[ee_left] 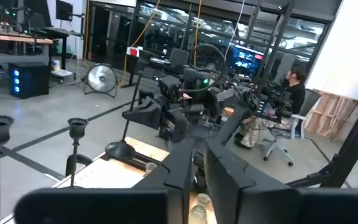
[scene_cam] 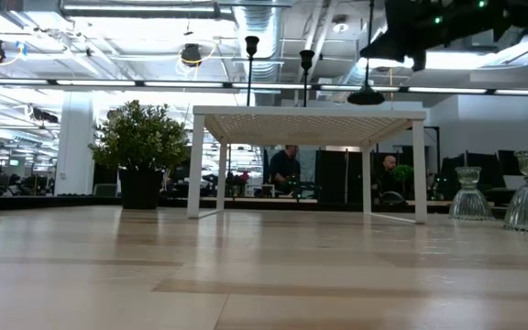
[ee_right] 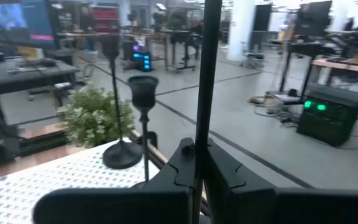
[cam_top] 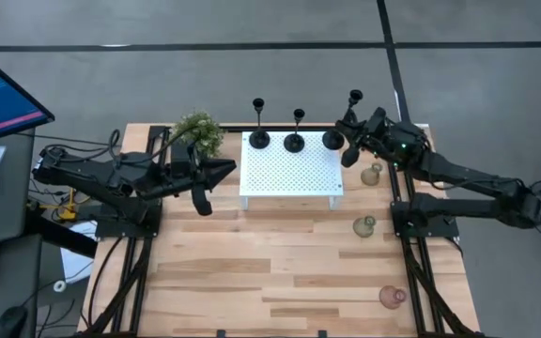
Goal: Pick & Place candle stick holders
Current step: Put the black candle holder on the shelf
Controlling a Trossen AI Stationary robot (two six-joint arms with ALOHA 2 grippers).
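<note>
A white perforated stand (cam_top: 289, 167) sits mid-table. Two black candle stick holders (cam_top: 258, 139) (cam_top: 294, 143) stand by their round bases along its far edge. My right gripper (ee_right: 197, 168) is shut on a third, taller black one (cam_top: 334, 139) over the stand's far right corner. Two pale green glass holders (cam_top: 372, 174) (cam_top: 364, 225) and a pink one (cam_top: 393, 297) rest on the wood to the right of the stand. My left gripper (cam_top: 225, 170) hovers shut, holding nothing, just off the stand's left edge, pointing level at it. My right gripper pinches the tall black holder's thin stem (ee_right: 202, 124) between its two fingers. The fingers come level from the table's far right and lie across the stem. The holder hangs roughly upright, its round base (scene_cam: 367, 96) lifted a little clear of the stand's top.
A small bushy green plant (cam_top: 198, 131) stands at the stand's far left corner, close to my left arm. Open wood lies in front of the stand. People sit at desks in the room beyond the table.
</note>
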